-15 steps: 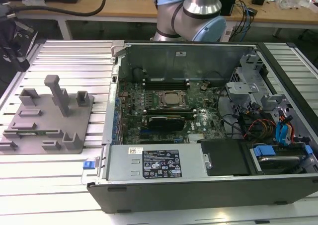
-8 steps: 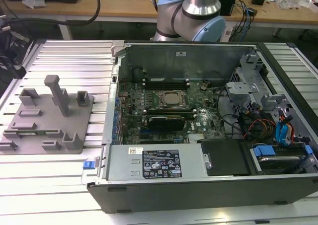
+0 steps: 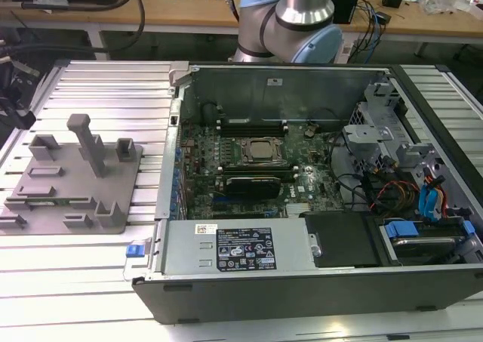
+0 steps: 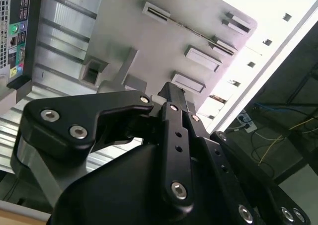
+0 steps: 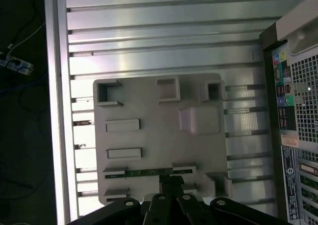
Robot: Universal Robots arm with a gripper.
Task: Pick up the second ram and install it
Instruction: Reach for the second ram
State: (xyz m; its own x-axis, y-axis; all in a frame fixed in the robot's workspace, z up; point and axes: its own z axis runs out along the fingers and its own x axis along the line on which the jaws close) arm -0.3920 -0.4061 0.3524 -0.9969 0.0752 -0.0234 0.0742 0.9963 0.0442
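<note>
The second ram (image 5: 149, 173) is a thin green stick lying flat in a slot near one edge of the gray holder plate (image 5: 149, 135). In the exterior view the ram (image 3: 60, 201) sits at the plate's near side, on the exterior view's left. In the first wrist view my gripper (image 5: 171, 181) hangs well above the plate, its black tips over the stick's right part. The tips look shut together with nothing between them. In the second wrist view the gripper (image 4: 171, 92) points down toward the plate (image 4: 149, 41).
The open computer case (image 3: 302, 281) lies to the right of the plate in the exterior view, its motherboard (image 3: 249, 161) exposed. The plate (image 3: 72, 180) carries upright posts (image 3: 87, 142). All rests on a ribbed metal table (image 3: 106, 85). The arm's base (image 3: 294, 17) stands behind the case.
</note>
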